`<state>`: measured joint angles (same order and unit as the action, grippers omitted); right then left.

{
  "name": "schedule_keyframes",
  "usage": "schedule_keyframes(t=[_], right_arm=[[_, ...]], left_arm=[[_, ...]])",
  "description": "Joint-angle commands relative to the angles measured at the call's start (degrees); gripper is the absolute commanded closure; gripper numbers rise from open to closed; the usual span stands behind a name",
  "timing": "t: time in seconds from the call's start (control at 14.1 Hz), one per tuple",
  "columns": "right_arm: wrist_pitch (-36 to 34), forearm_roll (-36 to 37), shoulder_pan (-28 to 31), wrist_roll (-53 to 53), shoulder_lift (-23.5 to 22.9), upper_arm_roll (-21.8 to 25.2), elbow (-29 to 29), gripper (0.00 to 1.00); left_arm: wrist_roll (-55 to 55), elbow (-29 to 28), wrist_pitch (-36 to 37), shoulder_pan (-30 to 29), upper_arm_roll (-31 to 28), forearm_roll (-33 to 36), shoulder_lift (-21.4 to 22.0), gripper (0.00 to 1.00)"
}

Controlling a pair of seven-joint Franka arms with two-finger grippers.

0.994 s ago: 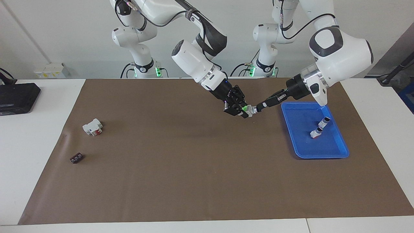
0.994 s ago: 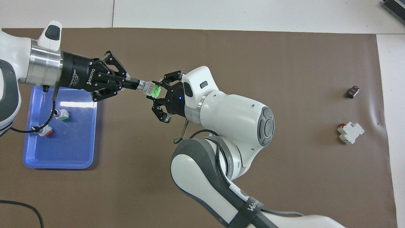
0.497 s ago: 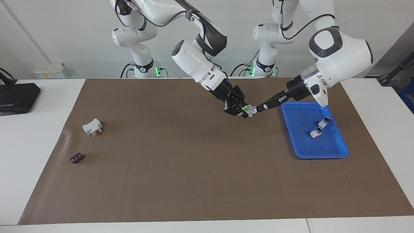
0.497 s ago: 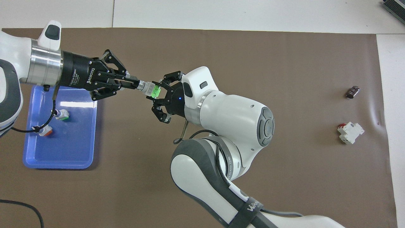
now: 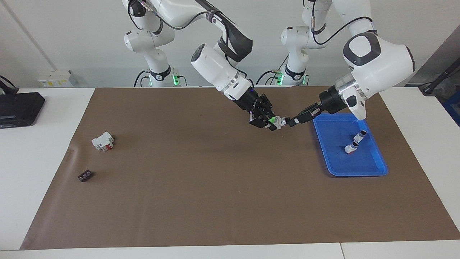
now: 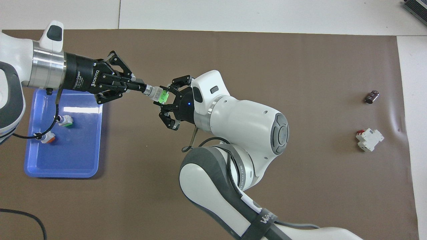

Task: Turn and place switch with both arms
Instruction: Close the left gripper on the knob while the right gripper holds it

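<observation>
While both arms meet above the brown mat, you see the switch (image 6: 159, 96) clamped between them: right gripper (image 6: 165, 100) jaws on its green end, left gripper (image 6: 144, 89) jaws pinching its knob. Both views show it lifted off the surface, beside the blue tray (image 5: 377, 167).

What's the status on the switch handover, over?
Right gripper shut on switch, green end. Left gripper shut on its knob, in the air beside blue tray. Nothing in the way.

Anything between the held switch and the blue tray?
Nothing visible. The switch is up over the mat, pinched by the right gripper and the left gripper at its knob end. The blue tray lies toward the left arm's end, only bare mat between.
</observation>
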<state>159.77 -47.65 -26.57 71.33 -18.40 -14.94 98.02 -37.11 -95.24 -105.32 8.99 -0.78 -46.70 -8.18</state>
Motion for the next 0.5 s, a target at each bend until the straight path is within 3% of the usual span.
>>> schedule_keyframes(t=[0.0, 0.43], right_arm=[[0.10, 1.51, 0.30, -2.25, 1.18, -0.35, 0.95, 1.00], [0.10, 1.51, 0.30, -2.25, 1.18, -0.35, 0.95, 1.00]], left_arm=[[-0.33, -0.03, -0.23, 0.94, -0.19, 0.73, 0.10, 0.99], [-0.78, -0.47, -0.41, 1.73, -0.28, 0.73, 0.18, 1.00]])
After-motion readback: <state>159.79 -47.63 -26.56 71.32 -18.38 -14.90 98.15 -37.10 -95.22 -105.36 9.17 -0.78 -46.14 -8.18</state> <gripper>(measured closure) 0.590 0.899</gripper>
